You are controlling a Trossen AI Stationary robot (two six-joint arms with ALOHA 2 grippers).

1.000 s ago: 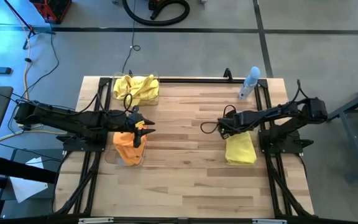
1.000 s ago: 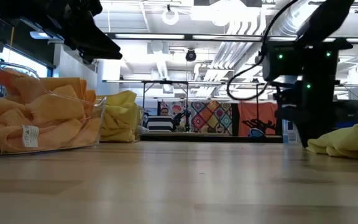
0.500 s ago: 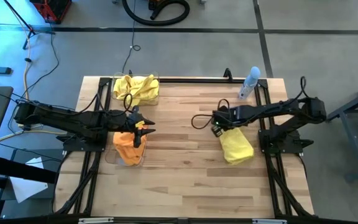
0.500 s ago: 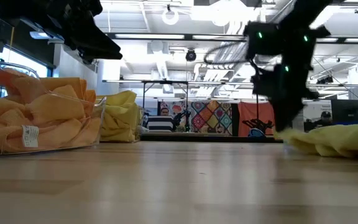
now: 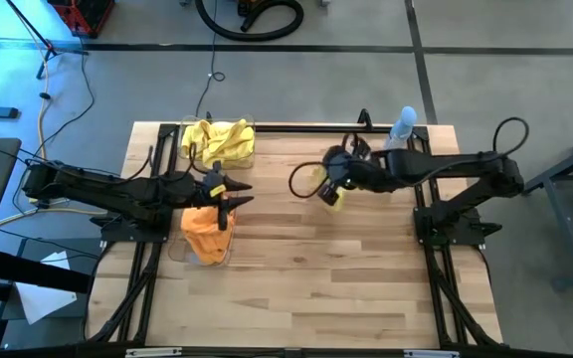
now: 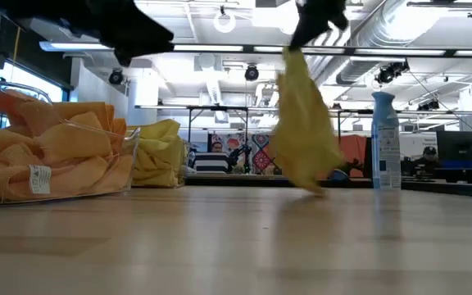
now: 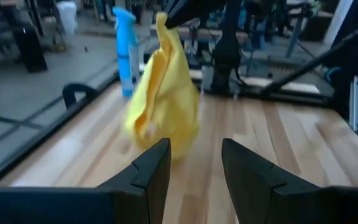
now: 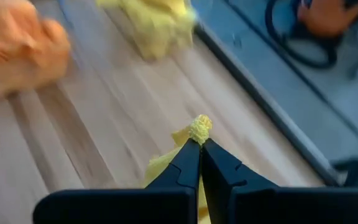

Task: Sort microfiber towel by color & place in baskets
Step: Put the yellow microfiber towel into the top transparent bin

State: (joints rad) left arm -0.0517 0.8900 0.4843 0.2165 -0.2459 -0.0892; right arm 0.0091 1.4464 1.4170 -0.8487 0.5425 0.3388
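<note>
A yellow microfiber towel [image 6: 306, 123] hangs near the table's middle, with my right gripper [image 5: 328, 189] shut on its top. My left gripper [image 5: 229, 199] hovers open and empty above the near-left basket [image 5: 205, 239], a clear bin that holds orange towels [image 6: 47, 156]. The far-left basket [image 5: 219, 142] holds yellow towels [image 6: 158, 152]. In the left wrist view the hanging yellow towel [image 7: 163, 93] is straight ahead of my left gripper [image 7: 196, 168]. My right gripper pinches a small bunched bit of the yellow towel's top [image 8: 199, 129] between its two fingertips. That bit sticks out past the tips. The towel hangs slack below the fingers. Its lower end [image 6: 314, 184] is close to the table; I cannot tell whether it touches.
A slim spray bottle [image 5: 399, 131] with a blue top stands at the table's far right. Black frame rails [image 5: 436, 278] run along the left and right sides. Bare wood [image 5: 306, 288] fills the near half of the table.
My right gripper has shut on the yellow towel that lay at the table's right side. It has then gone up and toward the far left, toward the baskets. The towel has left the table and now hangs below the gripper.
</note>
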